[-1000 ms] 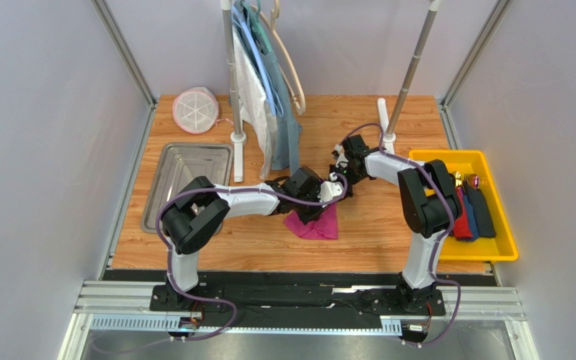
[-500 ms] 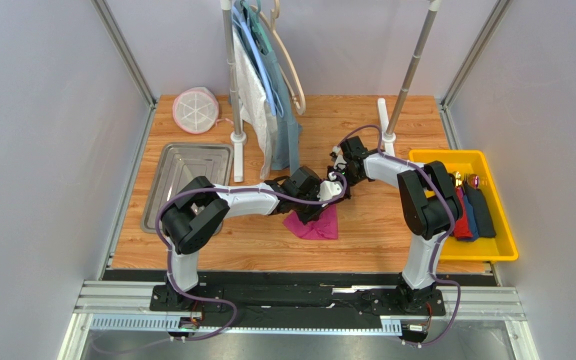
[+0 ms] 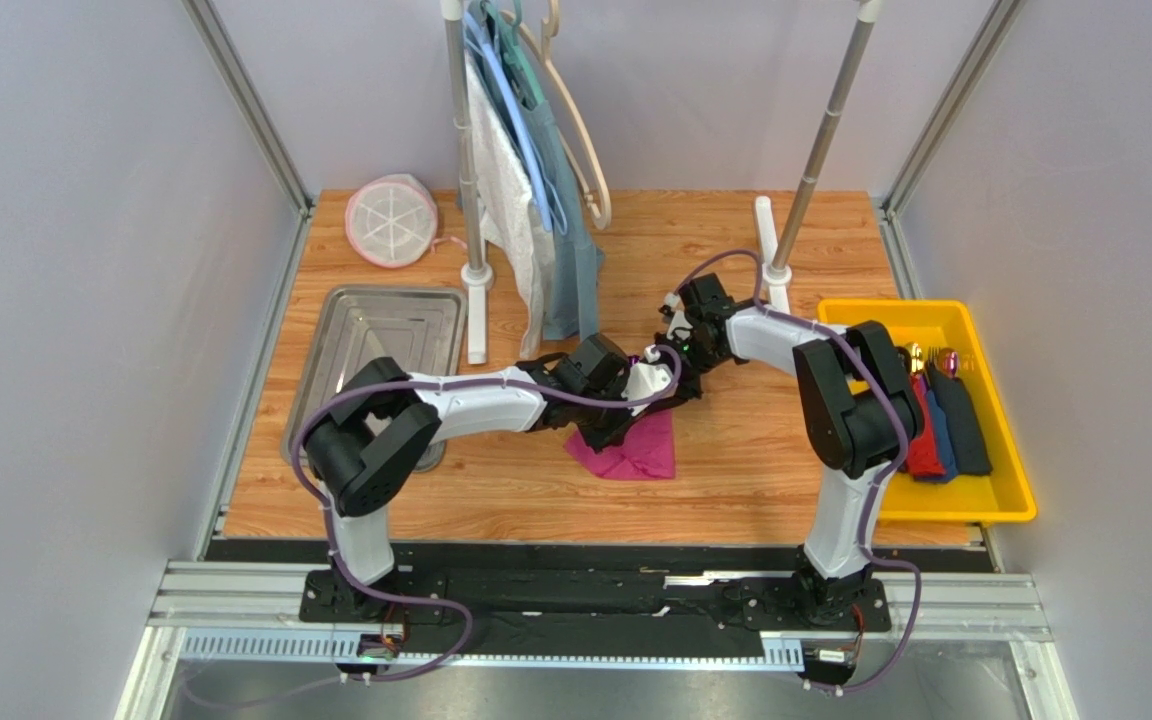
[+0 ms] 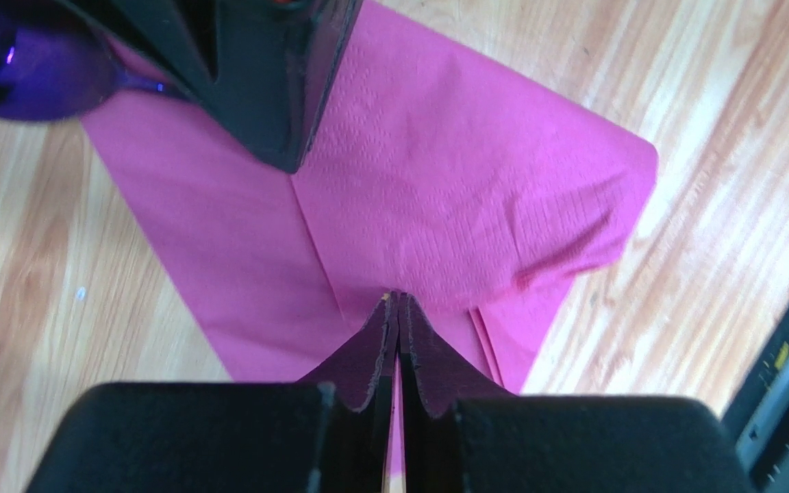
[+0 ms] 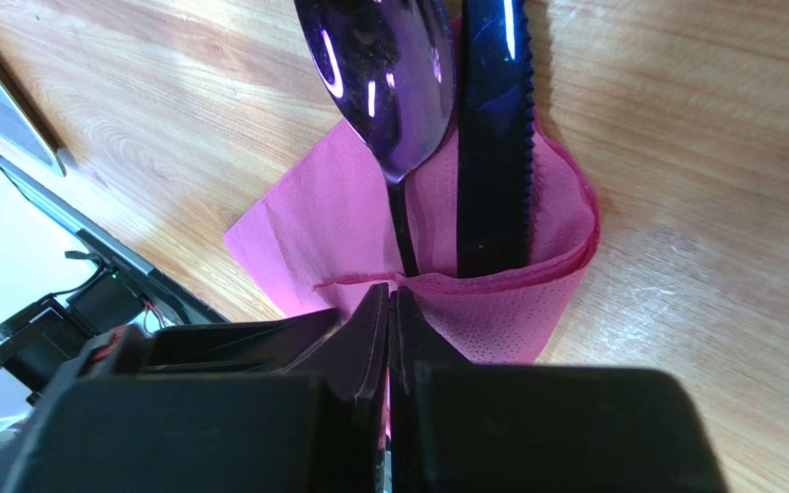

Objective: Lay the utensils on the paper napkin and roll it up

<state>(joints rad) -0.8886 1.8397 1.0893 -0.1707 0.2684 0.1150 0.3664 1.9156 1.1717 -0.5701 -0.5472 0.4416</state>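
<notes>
Left arm (image 3: 462, 398) elbow swung toward lower left. Glossy dark-purple metal utensils (image 5: 378, 72) lie on thin magenta paper napkin (image 3: 639, 450) at centre frame, one edge folded over them; most rolling remains. Left gripper (image 4: 396, 308) and right gripper (image 5: 388, 303) both closed at the paper.

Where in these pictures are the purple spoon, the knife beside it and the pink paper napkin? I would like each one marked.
spoon (image 5: 378, 72), right wrist view, middle of its bowl.
knife (image 5: 493, 134), right wrist view, on its serrated blade.
paper napkin (image 4: 450, 195), left wrist view, flat middle of the sheet.
</notes>
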